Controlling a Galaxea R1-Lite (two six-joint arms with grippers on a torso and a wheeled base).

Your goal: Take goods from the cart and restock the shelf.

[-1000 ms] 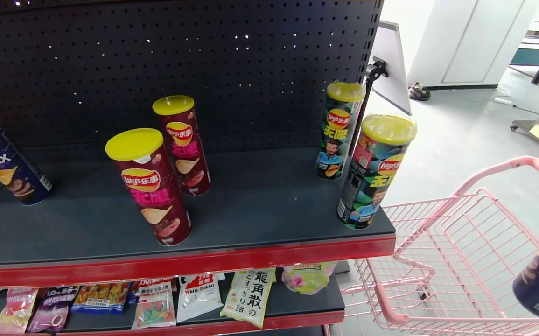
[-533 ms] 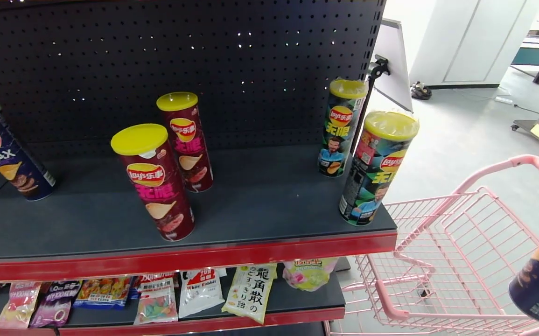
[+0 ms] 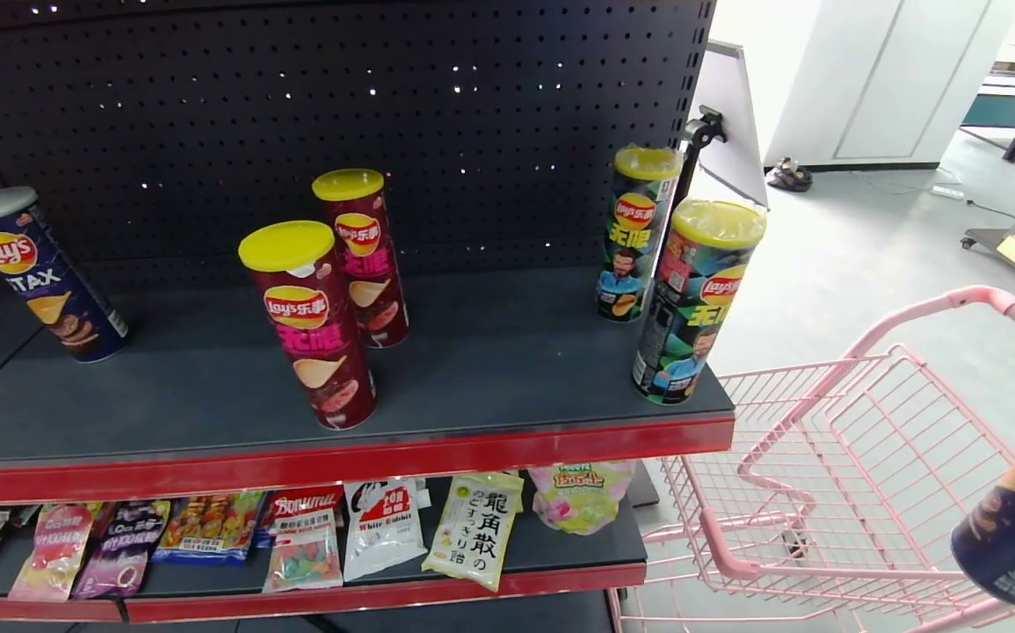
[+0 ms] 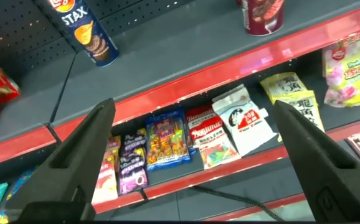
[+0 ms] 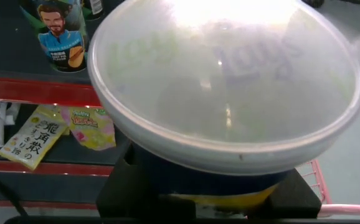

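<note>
The dark shelf (image 3: 489, 369) carries two maroon chip cans (image 3: 318, 325), two green ones (image 3: 696, 299) and a blue one (image 3: 41, 272). The pink cart (image 3: 955, 303) stands just right of it. Above the cart, the right gripper (image 5: 211, 186) pinches a dark blue chip can (image 3: 1012, 536). The left gripper (image 4: 194, 104) hangs with jaws spread wide, facing the snack bags (image 4: 167, 137) on the lower tier.

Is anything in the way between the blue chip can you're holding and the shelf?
Yes: two green cans stand rightmost on the shelf, nearest the blue can, with the cart rim between. Mid-shelf looks free.
</note>
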